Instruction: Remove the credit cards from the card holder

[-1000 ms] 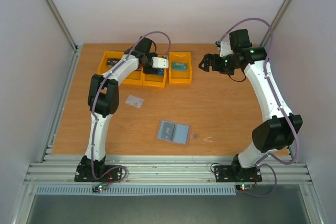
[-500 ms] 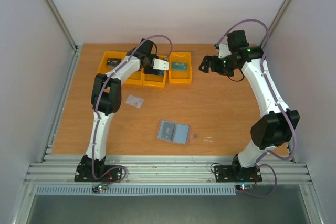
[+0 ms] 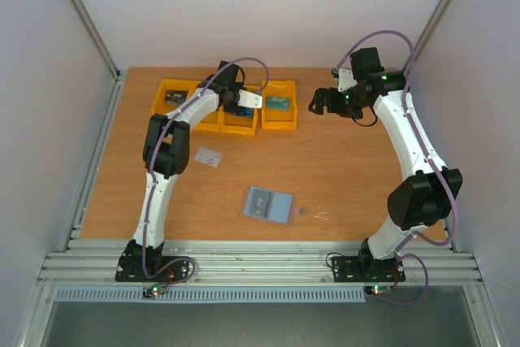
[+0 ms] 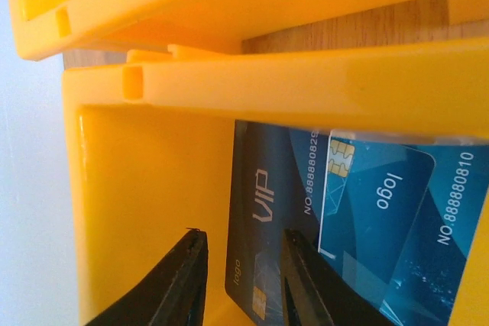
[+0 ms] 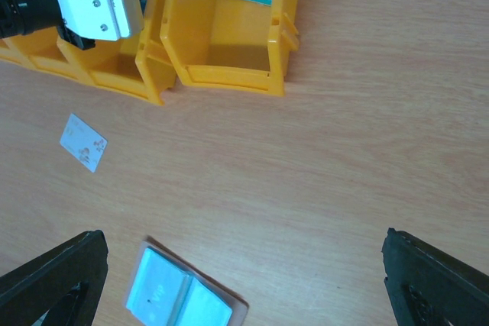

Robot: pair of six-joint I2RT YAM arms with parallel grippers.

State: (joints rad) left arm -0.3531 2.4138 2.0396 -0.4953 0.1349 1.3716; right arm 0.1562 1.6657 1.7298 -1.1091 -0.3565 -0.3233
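Left wrist: credit cards (image 4: 367, 219) in orange bin (image 4: 145, 188), just beside left claw (image 4: 243, 240).

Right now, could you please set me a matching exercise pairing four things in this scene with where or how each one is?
Things: 1 card holder; 2 pale card; 3 left gripper; 4 right gripper.
Places: A jaws wide, over the table; B inside an orange bin, at a dark VIP card; C unfolded, near the table's front middle; D flat on the table, left of the card holder.
Pairs: 1-C; 2-D; 3-B; 4-A.
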